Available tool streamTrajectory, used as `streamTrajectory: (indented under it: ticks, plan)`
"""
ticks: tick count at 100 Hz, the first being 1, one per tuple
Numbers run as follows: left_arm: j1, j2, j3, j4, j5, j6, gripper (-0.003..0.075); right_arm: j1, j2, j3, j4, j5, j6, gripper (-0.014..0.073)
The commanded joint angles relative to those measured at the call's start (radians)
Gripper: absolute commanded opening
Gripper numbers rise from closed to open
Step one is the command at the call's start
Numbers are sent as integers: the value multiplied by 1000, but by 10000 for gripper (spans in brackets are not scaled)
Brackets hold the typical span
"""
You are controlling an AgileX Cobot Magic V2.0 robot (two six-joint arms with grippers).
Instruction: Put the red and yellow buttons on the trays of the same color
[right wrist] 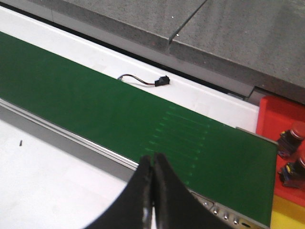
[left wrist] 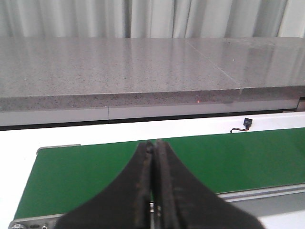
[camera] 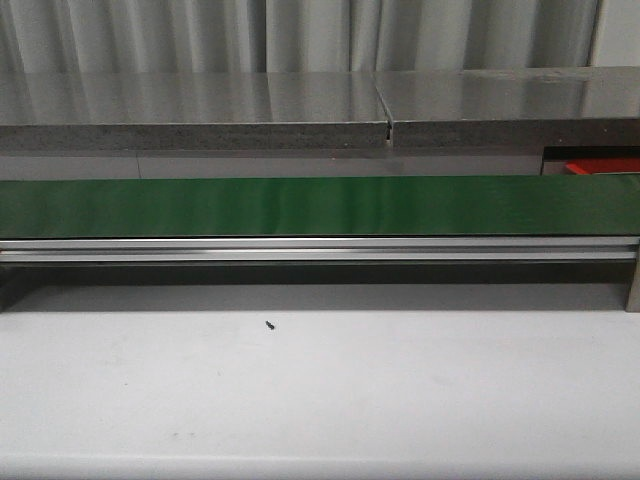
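Observation:
In the right wrist view a red tray [right wrist: 276,114] lies past the end of the green conveyor belt [right wrist: 95,105], with two red buttons [right wrist: 290,138] [right wrist: 295,171] on black bases sitting in it. Below it shows a strip of a yellow tray [right wrist: 286,217]. No yellow button is in view. My right gripper [right wrist: 153,160] is shut and empty, above the belt's near rail. My left gripper [left wrist: 153,145] is shut and empty too, over the other end of the belt [left wrist: 95,171]. A sliver of the red tray [camera: 605,166] shows in the front view; neither gripper does.
The green belt [camera: 320,205] crosses the whole front view, with an aluminium rail [camera: 320,250] along its near side. A grey stone counter [camera: 200,110] runs behind it. A small black screw [camera: 271,324] lies on the white table. A black connector with wires [right wrist: 159,81] lies behind the belt.

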Motion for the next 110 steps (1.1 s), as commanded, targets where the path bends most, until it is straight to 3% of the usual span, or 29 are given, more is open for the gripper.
streamTrajectory:
  ticks: [1, 19, 28, 38, 53, 92, 110]
  plan:
    - [-7, 4, -27, -25, -30, 0, -19, 20, -34, -27, -157, -63, 174, -98]
    - [-7, 4, -27, -25, -30, 0, -19, 34, -127, 24, -515, -163, 564, -98]
    - [-7, 4, -27, -25, -30, 0, -19, 34, -187, 108, -623, -257, 729, -98]
    - [-7, 4, -27, -25, -30, 0, -19, 34, -257, 225, -695, -366, 823, -98]
    - [-7, 4, -27, -25, -30, 0, -19, 34, -375, 389, -714, -470, 833, -98]
    - [-7, 4, -27, -25, -30, 0, -19, 34, -716, 647, -714, -469, 833, -98]
    - [-7, 6, -27, -25, -30, 0, -19, 34, -746, 697, -713, -485, 836, -98]
